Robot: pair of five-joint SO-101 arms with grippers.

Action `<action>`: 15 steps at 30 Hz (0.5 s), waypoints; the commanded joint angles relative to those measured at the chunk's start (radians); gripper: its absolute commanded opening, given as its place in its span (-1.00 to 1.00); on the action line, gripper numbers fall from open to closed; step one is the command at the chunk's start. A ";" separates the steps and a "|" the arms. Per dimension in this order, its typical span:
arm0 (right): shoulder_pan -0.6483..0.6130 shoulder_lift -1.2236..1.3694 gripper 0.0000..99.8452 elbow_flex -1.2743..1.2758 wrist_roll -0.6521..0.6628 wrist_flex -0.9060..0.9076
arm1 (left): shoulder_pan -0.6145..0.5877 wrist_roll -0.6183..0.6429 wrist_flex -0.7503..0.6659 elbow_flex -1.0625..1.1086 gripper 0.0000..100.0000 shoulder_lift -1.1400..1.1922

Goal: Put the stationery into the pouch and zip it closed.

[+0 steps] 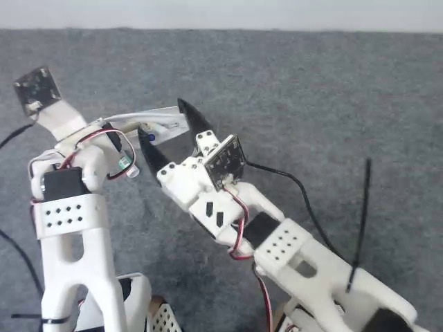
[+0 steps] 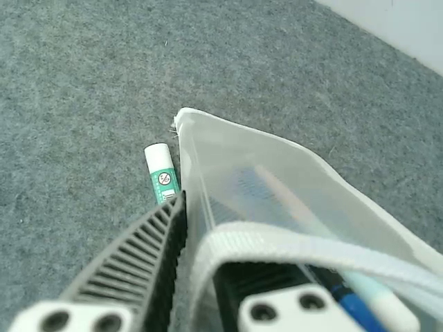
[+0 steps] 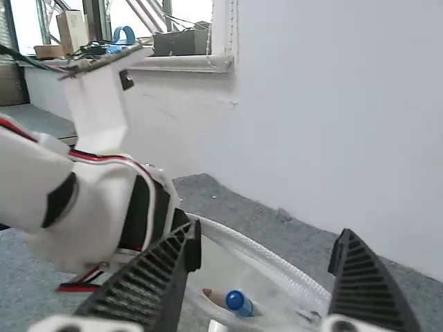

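1. The only label you can look to is on the glue stick [image 2: 161,173]: a green band with a small round mark under a white cap. Its print is too small to read.
2. Your left end effector [image 2: 201,263] is pinched on the rim of the pouch [image 2: 277,187], with the white woven edge strip caught between the ribbed black finger and the other finger.
3. Your right end effector [image 3: 270,242] is spread wide, one finger on each side of the pouch mouth. You cannot tell whether either finger touches it.
4. The left wrist view gives you the grey desk [image 2: 69,104] under the pouch and the glue stick lying on it, outside the pouch and just beside its far corner. You cannot tell whether that corner touches the desk.
5. Through the translucent wall in that same view you can make out a pencil [image 2: 277,190] and a blue pen [image 2: 356,304] inside.
6. The right wrist view looks into the open mouth, where the pencil tip and the pen's blue end lie side by side. Behind them stand a white wall [image 3: 332,104] and a windowsill [image 3: 187,62] with clutter on it.
7. The high view gives you both arms meeting at the pouch, with the black fingers of the right end effector flanking its end.
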 commanded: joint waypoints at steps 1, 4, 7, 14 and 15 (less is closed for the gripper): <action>-0.022 -0.128 -0.43 -0.008 -0.028 0.111 | -0.002 0.011 -0.018 -0.035 -0.98 -0.014; -0.035 -0.189 -0.43 -0.002 -0.028 0.197 | -0.005 0.011 0.006 -0.085 -0.98 -0.014; -0.079 -0.229 -0.43 -0.002 -0.028 0.288 | -0.008 0.000 0.040 -0.160 -0.98 -0.014; -0.111 -0.249 -0.43 -0.002 -0.028 0.363 | -0.060 -0.021 0.060 -0.343 -0.98 -0.008; -0.111 -0.249 -0.43 0.000 -0.028 0.363 | -0.068 -0.021 0.063 -0.375 -0.98 -0.008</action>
